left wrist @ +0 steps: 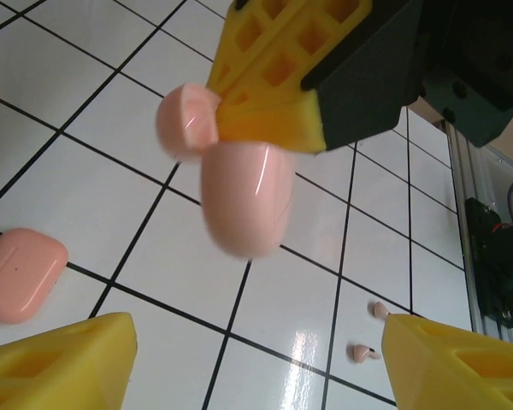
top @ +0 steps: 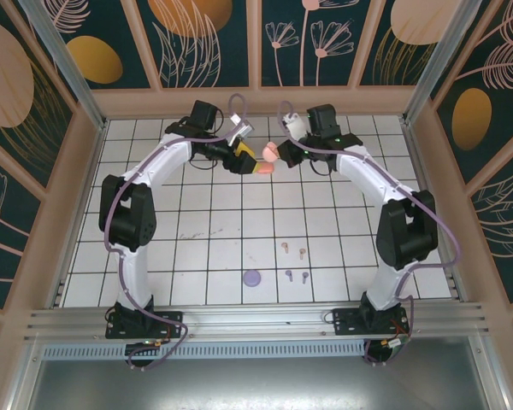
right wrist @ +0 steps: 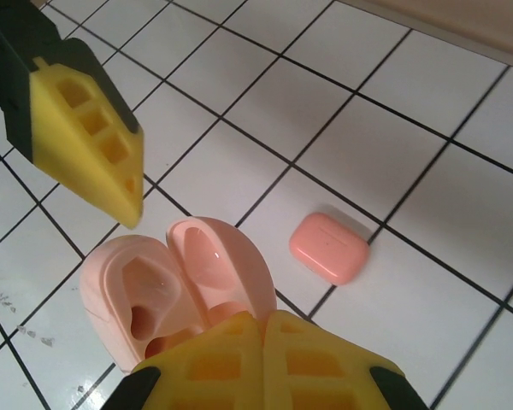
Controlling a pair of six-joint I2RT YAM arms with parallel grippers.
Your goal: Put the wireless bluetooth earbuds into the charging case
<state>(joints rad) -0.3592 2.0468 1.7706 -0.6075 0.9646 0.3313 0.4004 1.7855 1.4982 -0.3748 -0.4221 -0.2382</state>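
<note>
Right gripper (right wrist: 261,329) jaws pinch the open peach case (right wrist: 171,286) above the table (top: 214,222), its wells apparently empty. Left gripper (left wrist: 256,346) jaws are spread and empty beside it. No bud is seated: tan earbuds (top: 285,245) and purple earbuds (top: 288,274) lie well apart from it, toward the near edge.

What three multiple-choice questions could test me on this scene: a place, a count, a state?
1. The closed coral plastic case lies: A on the white tiled table; B in a gripper; C on a rail.
2. Tiny purple stemmed earbuds on the table: A one; B two; C five.
3. The pale pink plastic case in the right gripper is: A open; B shut; C broken in two.
Answers: A, it rests on the tiles; B, two lie side by side; A, its hollow inside shows.
</note>
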